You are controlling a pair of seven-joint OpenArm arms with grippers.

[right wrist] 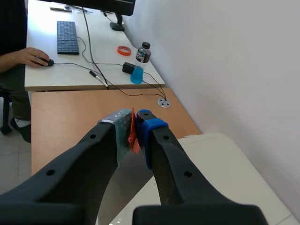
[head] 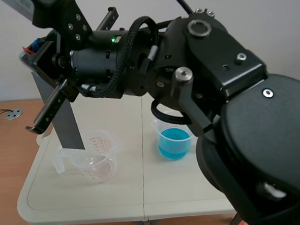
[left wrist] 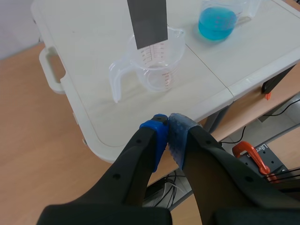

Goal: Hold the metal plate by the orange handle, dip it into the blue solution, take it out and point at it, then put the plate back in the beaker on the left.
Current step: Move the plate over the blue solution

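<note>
Tabletop: cream folding tabletop (head: 185, 189) is carrying two clear beakers; a brown wooden desk (head: 4, 152) is showing along its 9 o'clock side in the scene view.
Right arm: the right arm (head: 231, 112) is coming in from 3 o'clock across the scene view, its wrist sitting at 11 o'clock above the left beaker (head: 97, 159).
Right jaws: the right jaws are clenching the orange handle (right wrist: 133, 132), which is showing as a thin orange sliver pressed between the two pads in the right wrist view.
Metal plate: the metal plate (head: 65, 120) is hanging upright from the handle as a flat grey strip. Its lower end is sitting at the mouth of the left beaker; whether it is dipping below the rim cannot be told.
Left beaker: it is standing empty, is showing red graduation marks, and its grip is pointing toward 9 o'clock in the scene view.
Blue solution: the blue solution (head: 174, 140) is filling the lower part of the second beaker (head: 165, 153), which is standing at 3 o'clock of the left beaker, well apart from the plate.
Left jaws: the left jaws are clenched on nothing, their blue pads (left wrist: 157, 130) touching, and are hovering off the tabletop's edge with the left beaker ahead of them.
Below the tabletop: an orange clamp (left wrist: 251, 154) is showing beside the left jaws.
Background: a white wall (right wrist: 225, 61) is running behind the right jaws; a farther desk is carrying a keyboard (right wrist: 68, 37) and a bottle (right wrist: 140, 63) of blue liquid, and a person's hand (right wrist: 28, 56) is resting there.
</note>
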